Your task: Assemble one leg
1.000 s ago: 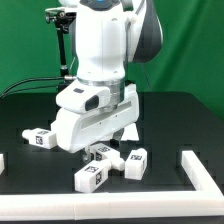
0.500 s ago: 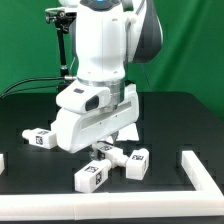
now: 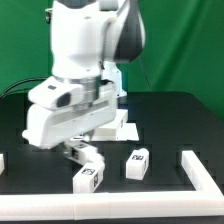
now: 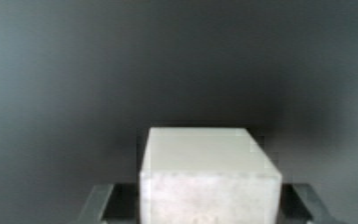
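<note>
My gripper [image 3: 80,153] is shut on one leg [image 3: 88,156], a stubby white block, and holds it just above the black table at the exterior view's left of centre. In the wrist view the leg [image 4: 210,168] fills the space between my dark fingers [image 4: 108,202], over bare black table. My gripper shows there at the frame's edge [image 4: 208,208]. A second leg [image 3: 90,178] with a square tag lies on the table just in front of the held one. A third leg [image 3: 137,163] lies to the exterior view's right. The fourth leg is hidden.
The large flat white panel [image 3: 122,127] lies behind my arm. A white L-shaped bar [image 3: 197,168] runs along the table's edge at the exterior view's right. A small white piece [image 3: 2,160] shows at the left edge. A green curtain stands behind.
My arm has swung to the exterior view's left, carrying the gripped leg away from the group of legs. The leg at the far left is now covered by the arm.
</note>
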`<state>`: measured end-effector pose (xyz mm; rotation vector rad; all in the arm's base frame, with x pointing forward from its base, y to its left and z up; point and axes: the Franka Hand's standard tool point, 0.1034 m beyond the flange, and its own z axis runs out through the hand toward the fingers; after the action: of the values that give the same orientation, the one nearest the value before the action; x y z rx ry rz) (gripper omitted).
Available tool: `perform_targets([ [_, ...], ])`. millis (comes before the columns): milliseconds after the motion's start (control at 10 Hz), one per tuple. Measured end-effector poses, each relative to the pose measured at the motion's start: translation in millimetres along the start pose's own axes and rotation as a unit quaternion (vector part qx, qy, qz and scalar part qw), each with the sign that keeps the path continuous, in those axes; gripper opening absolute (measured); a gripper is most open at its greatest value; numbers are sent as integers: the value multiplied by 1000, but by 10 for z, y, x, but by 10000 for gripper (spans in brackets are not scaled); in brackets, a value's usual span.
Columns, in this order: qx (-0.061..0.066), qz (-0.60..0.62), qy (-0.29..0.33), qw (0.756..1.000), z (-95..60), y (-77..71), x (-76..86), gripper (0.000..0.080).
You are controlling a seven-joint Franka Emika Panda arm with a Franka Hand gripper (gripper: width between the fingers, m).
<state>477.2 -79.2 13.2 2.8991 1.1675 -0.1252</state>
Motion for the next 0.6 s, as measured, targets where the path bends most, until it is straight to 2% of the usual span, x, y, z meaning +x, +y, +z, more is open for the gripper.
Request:
perform_targets([
  [100, -4, 1, -3, 1000, 3, 108, -93, 284],
  [300, -5, 3, -8, 1000, 62, 228, -242, 284],
  [600, -5, -11, -7, 1000, 65, 276, -286, 284],
])
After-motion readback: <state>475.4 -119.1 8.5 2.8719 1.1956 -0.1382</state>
